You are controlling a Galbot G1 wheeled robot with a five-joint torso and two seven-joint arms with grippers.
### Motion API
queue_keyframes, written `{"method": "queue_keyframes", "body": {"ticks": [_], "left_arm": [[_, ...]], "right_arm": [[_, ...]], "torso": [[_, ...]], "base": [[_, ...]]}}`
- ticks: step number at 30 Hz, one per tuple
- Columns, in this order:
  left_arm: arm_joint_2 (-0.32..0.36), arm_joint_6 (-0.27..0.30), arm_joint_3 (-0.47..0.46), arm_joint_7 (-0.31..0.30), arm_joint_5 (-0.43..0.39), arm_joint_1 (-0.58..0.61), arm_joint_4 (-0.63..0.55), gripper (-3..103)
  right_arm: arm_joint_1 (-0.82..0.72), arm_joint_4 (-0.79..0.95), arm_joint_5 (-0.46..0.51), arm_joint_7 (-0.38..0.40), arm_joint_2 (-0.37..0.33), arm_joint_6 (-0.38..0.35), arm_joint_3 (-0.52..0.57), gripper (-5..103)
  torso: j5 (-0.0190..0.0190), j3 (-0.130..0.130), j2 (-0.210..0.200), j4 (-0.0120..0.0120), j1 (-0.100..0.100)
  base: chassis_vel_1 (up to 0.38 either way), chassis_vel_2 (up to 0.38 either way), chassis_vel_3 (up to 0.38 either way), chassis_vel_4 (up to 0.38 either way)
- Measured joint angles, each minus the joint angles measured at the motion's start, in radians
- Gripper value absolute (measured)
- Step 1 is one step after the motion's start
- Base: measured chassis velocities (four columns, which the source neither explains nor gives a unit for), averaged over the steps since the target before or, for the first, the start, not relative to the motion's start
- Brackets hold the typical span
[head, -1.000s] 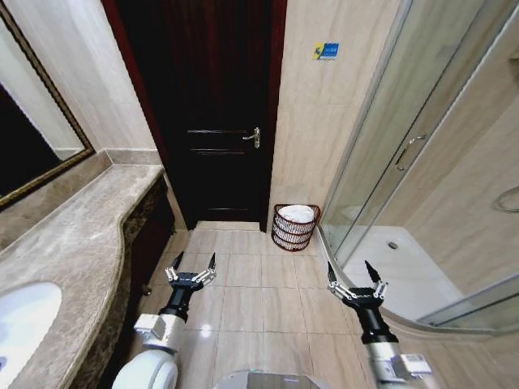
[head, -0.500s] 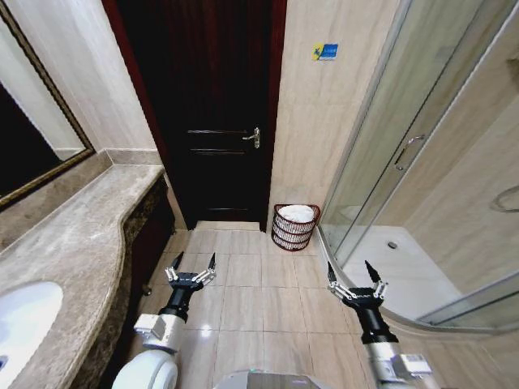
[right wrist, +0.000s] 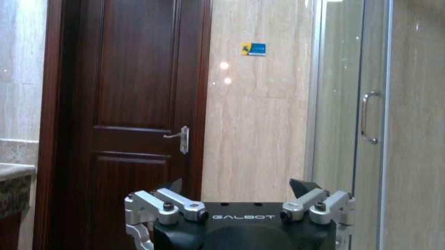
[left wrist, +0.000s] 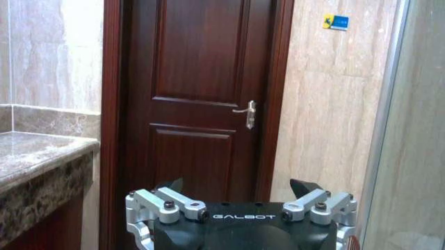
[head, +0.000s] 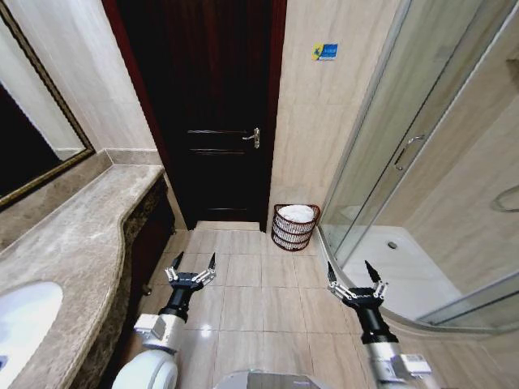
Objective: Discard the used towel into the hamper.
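One hamper point(head: 295, 227) is seen on the tiled floor point(head: 259, 304), set against the beige wall between the dark wooden door point(head: 212, 121) and the glass shower enclosure point(head: 422, 162), with a white towel point(head: 297, 213) lying inside it at the rim. It is placed well ahead of both claws, farther from the robot, roughly between their two lines and a little nearer the right one. The left gripper point(head: 193, 263) is held high over the floor, its fingers spread wide and nothing pinched between them; the marble counter point(head: 73, 251) with its white sink point(head: 20, 324) lies off to its left. The right gripper point(head: 354, 271) is held at a similar height, its fingers likewise spread apart and empty, with the curved shower threshold just to its right. In the left wrist view the left claw point(left wrist: 242, 188) is pointed at the door and its handle point(left wrist: 249, 113), the counter edge being visible beside it. In the right wrist view the right claw point(right wrist: 240, 187) is aimed at the wall strip between door and shower, where a small blue sticker point(right wrist: 254, 49) is mounted high up.
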Motion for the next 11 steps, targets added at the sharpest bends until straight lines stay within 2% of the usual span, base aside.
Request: {"method": "queue_keyframes", "body": {"ticks": [11], "left_arm": [[0.0, 0.0, 0.0, 0.0, 0.0, 0.0, 0.0, 100]], "right_arm": [[0.0, 0.0, 0.0, 0.0, 0.0, 0.0, 0.0, 100]], "torso": [[0.0, 0.0, 0.0, 0.0, 0.0]], "base": [[0.0, 0.0, 0.0, 0.0]]}}
